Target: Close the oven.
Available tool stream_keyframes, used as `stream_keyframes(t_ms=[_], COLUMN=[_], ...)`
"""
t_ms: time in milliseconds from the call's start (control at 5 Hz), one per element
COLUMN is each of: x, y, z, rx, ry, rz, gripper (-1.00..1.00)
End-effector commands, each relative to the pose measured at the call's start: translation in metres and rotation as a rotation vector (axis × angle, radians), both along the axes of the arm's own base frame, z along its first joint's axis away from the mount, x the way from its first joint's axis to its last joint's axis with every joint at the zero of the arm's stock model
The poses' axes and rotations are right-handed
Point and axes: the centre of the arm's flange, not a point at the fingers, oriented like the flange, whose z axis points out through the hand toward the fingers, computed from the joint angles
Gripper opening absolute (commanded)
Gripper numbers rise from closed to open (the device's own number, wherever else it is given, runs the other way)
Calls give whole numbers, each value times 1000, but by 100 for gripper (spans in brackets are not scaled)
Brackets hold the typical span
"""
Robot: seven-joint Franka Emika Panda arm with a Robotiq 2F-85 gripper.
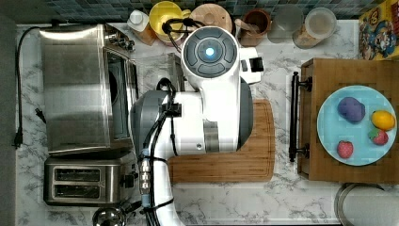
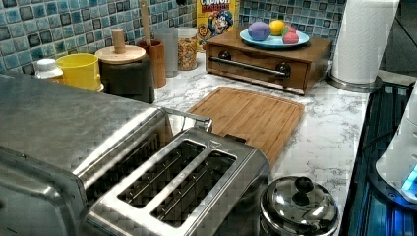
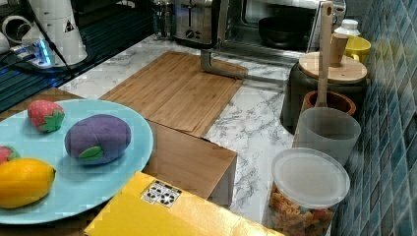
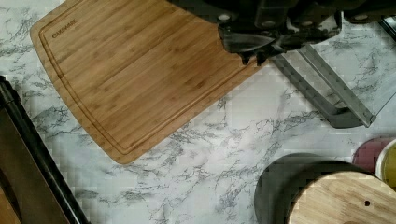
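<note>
At 9 o'clock in the top view, oven [image 1: 80, 89] sits on the marble surface [image 1: 282, 197], door down flat. Hand [image 4: 254, 58] above cutting board [image 4: 135, 70], clenched, holding nothing.

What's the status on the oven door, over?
Gripper shut, holding nothing, above the cutting board's edge. Oven door down, open, handle untouched. Nothing blocking the door.

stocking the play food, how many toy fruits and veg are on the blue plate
4: a purple eggplant, a yellow lemon, a strawberry beside the lemon, and another strawberry near the plate edge. None looks hidden.
</note>
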Motion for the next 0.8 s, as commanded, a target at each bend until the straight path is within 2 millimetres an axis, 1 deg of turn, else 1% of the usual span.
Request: stream_keyframes(t_ms=[200,400,600,800], x=[6,4,12,18], y=[-20,-68,-113,-139], z=[-17,-35,-57,-75], rx=[64,178,266,456], ry=[0,-35,-36,-81], rz=[121,214,280,438], gripper=[-100,-100,-100,-100])
